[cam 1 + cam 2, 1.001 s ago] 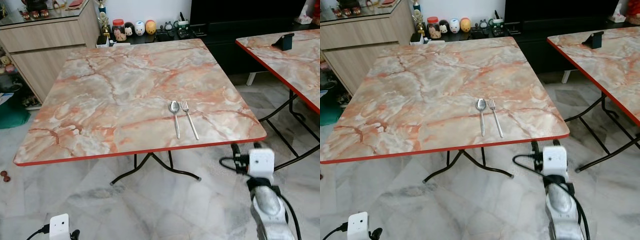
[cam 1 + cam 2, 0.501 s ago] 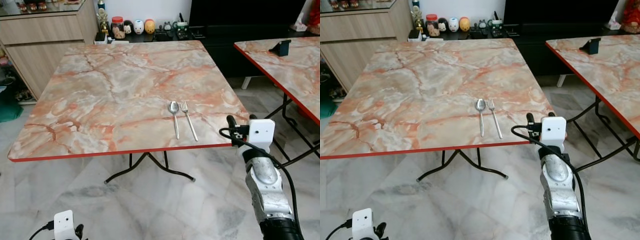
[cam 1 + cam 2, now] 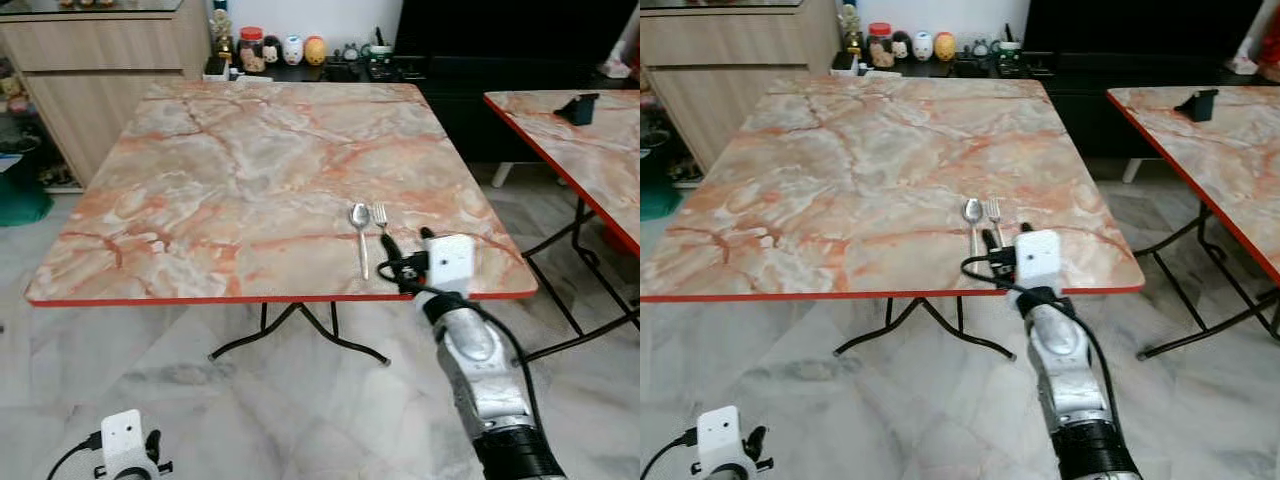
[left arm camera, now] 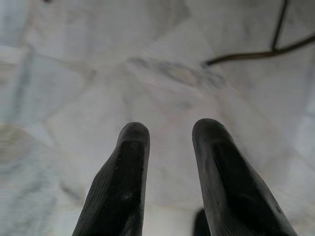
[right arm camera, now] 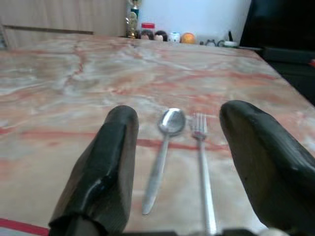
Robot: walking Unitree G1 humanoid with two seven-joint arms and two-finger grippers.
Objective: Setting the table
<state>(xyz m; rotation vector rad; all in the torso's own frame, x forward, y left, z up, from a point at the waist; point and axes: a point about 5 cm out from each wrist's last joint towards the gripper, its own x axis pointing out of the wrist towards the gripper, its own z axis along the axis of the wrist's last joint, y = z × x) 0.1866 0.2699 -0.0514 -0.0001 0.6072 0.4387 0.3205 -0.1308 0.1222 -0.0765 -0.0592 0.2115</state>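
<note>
A silver spoon point(image 3: 359, 228) and a fork point(image 3: 380, 216) lie side by side near the front edge of the marble-patterned table point(image 3: 250, 180). My right gripper point(image 3: 407, 252) is open and hovers low over their handles, which it partly hides. In the right wrist view the spoon point(image 5: 165, 147) and fork point(image 5: 203, 157) lie between the two spread black fingers point(image 5: 110, 162), untouched. My left gripper point(image 4: 170, 130) hangs low over the floor, open with nothing between its fingers; its white wrist camera point(image 3: 124, 440) shows at the bottom left.
A second marble table point(image 3: 570, 150) stands to the right with a narrow gap of floor between. A wooden cabinet point(image 3: 110, 50) and a black console point(image 3: 480, 60) with small figurines point(image 3: 290, 48) line the back wall. Folding table legs point(image 3: 300, 325) stand underneath.
My right arm has risen from below the table's front edge and swung left, over the spoon and fork handles. The camera has shifted slightly. The left arm stays low.
</note>
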